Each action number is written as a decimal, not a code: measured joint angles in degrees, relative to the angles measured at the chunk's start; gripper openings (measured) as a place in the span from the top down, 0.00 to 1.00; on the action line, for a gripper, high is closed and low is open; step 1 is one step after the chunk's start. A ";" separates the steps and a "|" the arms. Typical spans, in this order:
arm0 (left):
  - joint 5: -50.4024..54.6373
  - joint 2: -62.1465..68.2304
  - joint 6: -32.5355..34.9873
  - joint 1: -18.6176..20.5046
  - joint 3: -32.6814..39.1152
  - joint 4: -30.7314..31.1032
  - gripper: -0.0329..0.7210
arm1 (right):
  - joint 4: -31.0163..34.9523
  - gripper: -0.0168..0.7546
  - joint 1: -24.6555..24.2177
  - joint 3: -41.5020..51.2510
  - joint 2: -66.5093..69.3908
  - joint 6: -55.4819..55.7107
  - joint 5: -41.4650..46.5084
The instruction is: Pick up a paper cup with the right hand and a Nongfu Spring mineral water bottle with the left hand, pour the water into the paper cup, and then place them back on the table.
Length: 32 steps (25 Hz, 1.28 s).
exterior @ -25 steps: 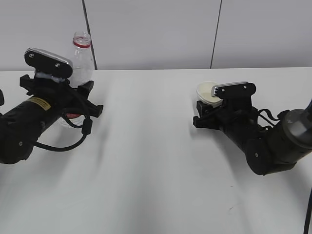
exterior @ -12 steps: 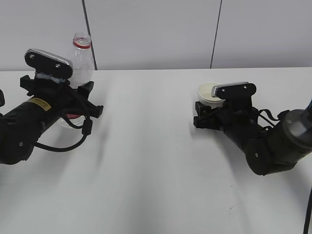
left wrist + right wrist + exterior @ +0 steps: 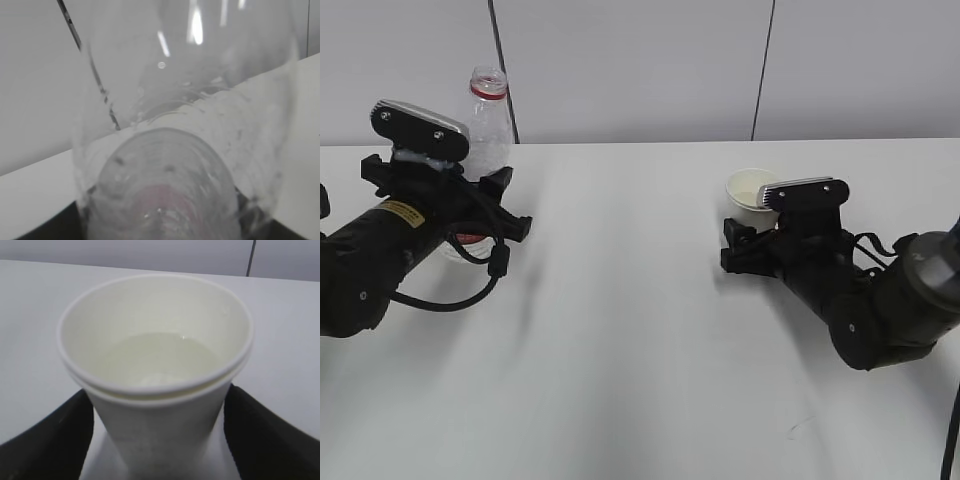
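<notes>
The paper cup (image 3: 750,190) stands upright on the table (image 3: 620,340) with clear water (image 3: 160,357) in its bottom. My right gripper (image 3: 738,243) is open around the cup's lower part; in the right wrist view the cup (image 3: 155,405) sits between the two black fingers (image 3: 55,440) with small gaps at its sides. The capless Nongfu Spring bottle (image 3: 488,120) stands upright at the far left. My left gripper (image 3: 485,205) is shut on its lower body. The bottle (image 3: 185,125) fills the left wrist view, with its red label showing faintly at the bottom.
A grey wall with two dark vertical seams (image 3: 760,70) rises behind the table's far edge. A black cable (image 3: 470,290) loops from the left arm to its gripper.
My right gripper has drawn back a little toward the right and lowered, and more of the cup's rim shows in front of it. The left arm and the bottle have not moved.
</notes>
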 joint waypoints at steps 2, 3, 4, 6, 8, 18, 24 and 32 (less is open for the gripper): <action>0.00 0.00 0.00 0.00 0.00 0.00 0.55 | 0.00 0.20 0.00 0.25 -0.25 0.23 0.00; 0.00 0.00 0.00 0.00 0.00 0.00 0.55 | 0.00 0.20 0.00 0.37 -0.61 0.32 0.00; 0.00 0.00 0.00 0.00 0.00 0.00 0.55 | 0.00 0.20 0.00 0.37 -0.98 0.43 0.00; 0.00 0.00 -0.14 0.00 0.00 0.00 0.55 | 0.00 0.20 0.00 0.65 -1.52 0.43 -0.05; 0.00 0.00 -0.39 0.00 0.00 0.00 0.55 | 0.00 0.20 0.00 1.53 -2.47 0.43 -0.05; -0.07 0.11 -4.18 0.00 0.00 0.00 0.55 | 0.02 0.21 0.00 6.59 -5.29 0.55 -1.23; -0.13 0.55 -5.85 0.00 -1.50 -0.26 0.55 | 0.02 0.21 0.00 10.86 -6.71 0.76 -3.24; 0.73 4.37 -12.92 0.00 -6.92 -1.49 0.55 | 0.02 0.22 0.00 15.74 -11.05 1.38 -7.59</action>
